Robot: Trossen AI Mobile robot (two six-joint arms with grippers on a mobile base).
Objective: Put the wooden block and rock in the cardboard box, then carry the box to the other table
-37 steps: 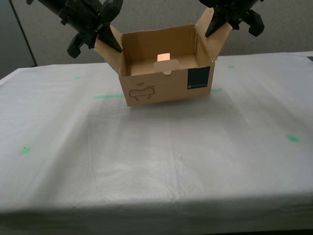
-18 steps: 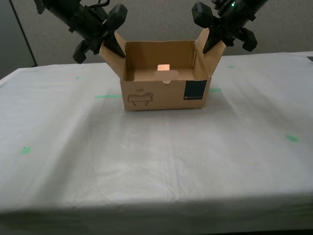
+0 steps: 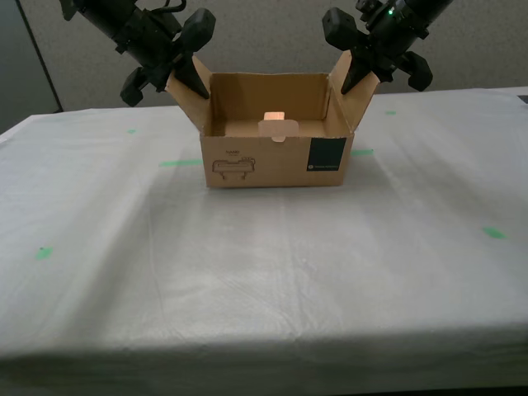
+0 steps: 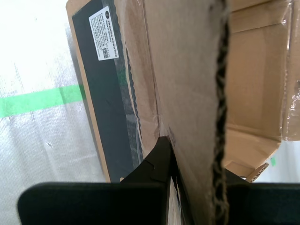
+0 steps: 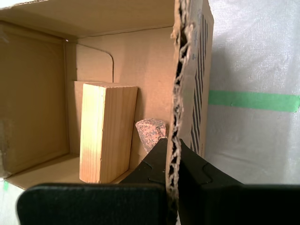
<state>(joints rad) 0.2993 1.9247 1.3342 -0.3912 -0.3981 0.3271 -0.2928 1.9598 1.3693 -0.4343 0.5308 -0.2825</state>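
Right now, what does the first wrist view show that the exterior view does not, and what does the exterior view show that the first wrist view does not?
Only the first wrist view shows the load: the wooden block stands inside, with the rock beside it.

Only the exterior view shows the dark teal label, my second gripper on the opposite flap, and the box resting on the white-clothed other table.

Both show the cardboard box, green tape on the cloth, and my first gripper clamped on a side flap.

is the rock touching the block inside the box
Cannot tell. The first wrist view shows the rock right beside the block, but the block's edge hides where they would meet.
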